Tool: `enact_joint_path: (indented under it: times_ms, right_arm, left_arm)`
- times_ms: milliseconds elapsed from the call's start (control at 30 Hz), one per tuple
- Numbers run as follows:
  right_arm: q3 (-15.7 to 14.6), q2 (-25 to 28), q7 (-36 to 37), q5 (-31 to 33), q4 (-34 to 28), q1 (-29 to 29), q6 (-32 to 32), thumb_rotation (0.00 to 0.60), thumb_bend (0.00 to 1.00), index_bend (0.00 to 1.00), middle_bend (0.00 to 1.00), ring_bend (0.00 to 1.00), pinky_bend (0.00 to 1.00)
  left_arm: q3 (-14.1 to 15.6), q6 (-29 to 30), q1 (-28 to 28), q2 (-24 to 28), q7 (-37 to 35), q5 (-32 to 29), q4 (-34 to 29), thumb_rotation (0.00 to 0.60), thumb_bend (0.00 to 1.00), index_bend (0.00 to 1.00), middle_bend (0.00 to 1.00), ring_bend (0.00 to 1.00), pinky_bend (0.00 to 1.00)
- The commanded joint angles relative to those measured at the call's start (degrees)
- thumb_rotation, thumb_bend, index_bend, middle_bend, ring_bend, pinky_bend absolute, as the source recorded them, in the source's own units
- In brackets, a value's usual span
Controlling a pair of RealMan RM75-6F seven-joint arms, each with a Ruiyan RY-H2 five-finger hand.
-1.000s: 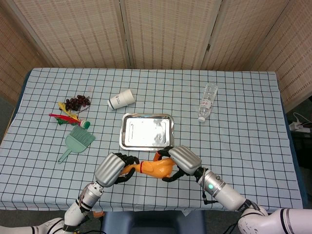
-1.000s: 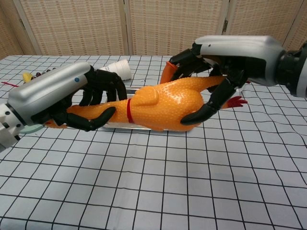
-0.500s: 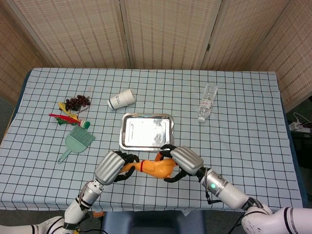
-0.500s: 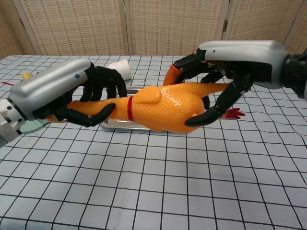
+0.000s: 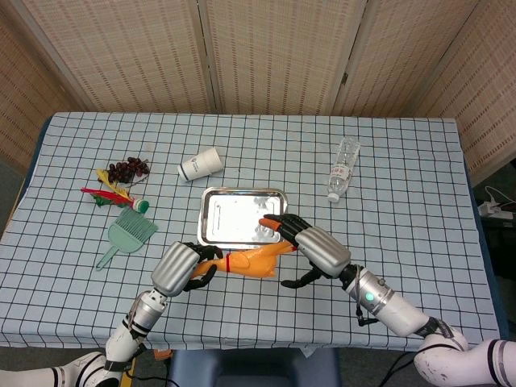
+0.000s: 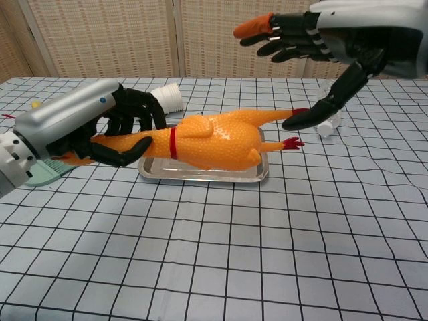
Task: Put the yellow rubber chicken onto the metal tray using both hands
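The yellow rubber chicken (image 5: pixel 251 260) (image 6: pixel 214 139) hangs level just at the near edge of the metal tray (image 5: pixel 242 211) (image 6: pixel 264 175). My left hand (image 5: pixel 179 270) (image 6: pixel 100 128) grips its neck end beside the red band. My right hand (image 5: pixel 319 250) (image 6: pixel 334 40) is lifted off the body with its fingers spread. Its thumb tip points down close to the chicken's thin leg end; I cannot tell whether they touch. Something orange shows at one right fingertip.
A tipped paper cup (image 5: pixel 201 164) lies behind the tray and a plastic bottle (image 5: pixel 342 168) to its right. At the left are a green brush (image 5: pixel 129 234), grapes (image 5: pixel 129 168) and coloured feathers (image 5: pixel 105 195).
My right hand has let go of the chicken's body, opened and risen. The chicken, now held by the left hand alone, has shifted a little toward the tray.
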Motion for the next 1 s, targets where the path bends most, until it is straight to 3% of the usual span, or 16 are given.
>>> enact_joint_path:
  times_ms: [33, 333, 600, 767, 1000]
  right_arm:
    - [0.03, 3.31, 1.6, -2.02, 0.24, -2.86, 4.14, 0.6, 0.09, 0.0, 0.0, 0.0, 0.0]
    - [-3.37, 7.85, 5.71, -5.36, 3.54, -7.07, 7.48, 0.6, 0.09, 0.0, 0.0, 0.0, 0.0]
    - [-5.23, 9.01, 8.39, -6.8, 7.25, -8.01, 7.07, 0.6, 0.09, 0.0, 0.0, 0.0, 0.0]
    - [-5.37, 8.16, 8.21, -6.47, 8.29, -7.48, 5.87, 0.6, 0.09, 0.0, 0.0, 0.0, 0.0]
    - [-5.48, 6.78, 6.87, -5.5, 9.32, -7.35, 5.15, 0.6, 0.09, 0.0, 0.0, 0.0, 0.0]
  left_arm:
    - [-0.87, -2.02, -0.97, -0.88, -1.85, -1.9, 1.75, 0.6, 0.68, 0.81, 0.77, 0.81, 1.0]
    - [-5.39, -8.17, -6.82, -6.53, -4.85, -5.61, 13.37, 0.6, 0.68, 0.81, 0.77, 0.81, 1.0]
    - [-9.38, -14.86, -12.66, -9.75, -13.11, -9.4, 26.65, 0.6, 0.68, 0.81, 0.77, 0.81, 1.0]
    - [-9.71, -18.29, -16.0, -12.39, -18.63, -9.72, 35.93, 0.6, 0.69, 0.81, 0.77, 0.81, 1.0]
    - [-7.74, -20.55, -19.15, -15.96, -29.22, -7.7, 47.05, 0.6, 0.69, 0.81, 0.77, 0.81, 1.0]
